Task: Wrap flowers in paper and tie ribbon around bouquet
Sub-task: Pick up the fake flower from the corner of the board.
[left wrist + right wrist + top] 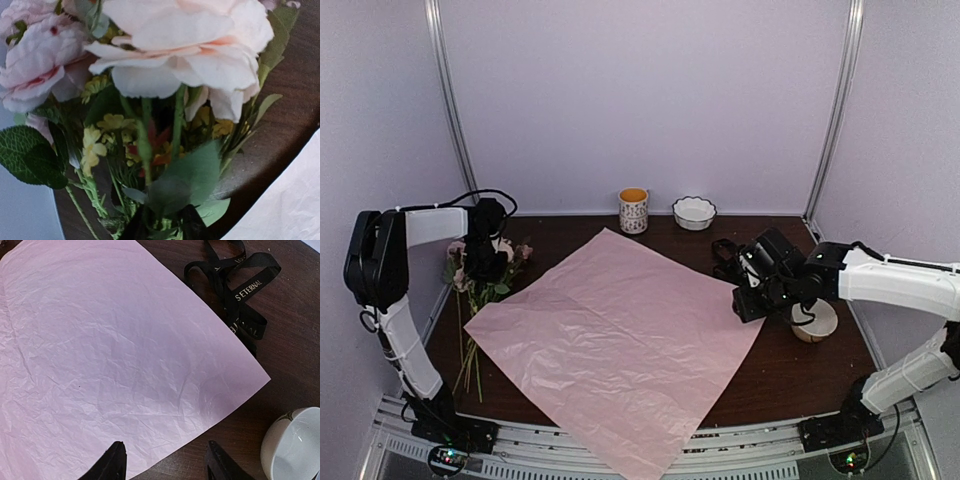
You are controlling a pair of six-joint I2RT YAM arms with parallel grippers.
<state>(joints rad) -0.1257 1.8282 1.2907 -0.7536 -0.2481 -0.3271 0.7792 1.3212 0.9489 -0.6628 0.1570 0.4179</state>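
pink and yellow flowers (pixel 485 268) lie at the worktop's (pixel 800 370) left edge, stems between the fingers of the left hand (pixel 162 227); whether it grips them i cannot tell. the paper (pixel 610 340) lies flat beside them, the ribbon (pixel 240 295) at its right edge, the right hand (pixel 167 462) open and empty above.

The paper (pixel 610 340) covers the middle of the table (pixel 790 385), its near corner past the near edge. Bare wood lies open at the far left, between the flowers (pixel 485 265) and the mug (pixel 633 210), and at the near right. The mug and 1 bowl (pixel 694 212) stand along the far edge; the ribbon (pixel 235 285) and a round pale object (pixel 817 322) crowd the right side
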